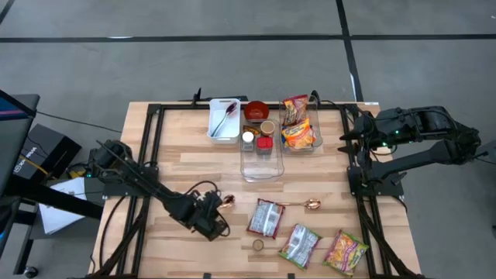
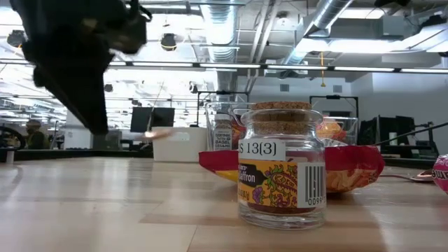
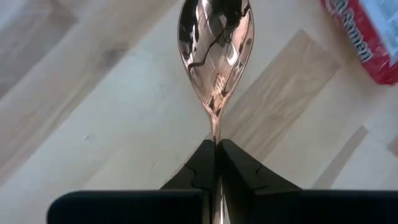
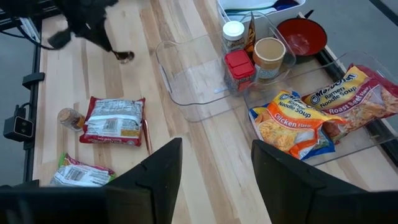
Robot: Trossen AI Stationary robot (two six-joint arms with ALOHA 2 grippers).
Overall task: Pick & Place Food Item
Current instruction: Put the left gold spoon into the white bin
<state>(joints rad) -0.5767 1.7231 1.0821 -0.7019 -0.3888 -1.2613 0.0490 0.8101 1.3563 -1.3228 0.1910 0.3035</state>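
So far, left gripper point(image 1: 215, 209) sat clamped on handle of shiny copper-coloured spoon point(image 3: 215, 43), bowl jutting ahead of fingers, clear of wooden table point(image 1: 186, 167). I judged pick done, placing left. Right gripper point(image 4: 214, 165) waited apart, well away beyond clear plastic bin point(image 1: 260, 163).
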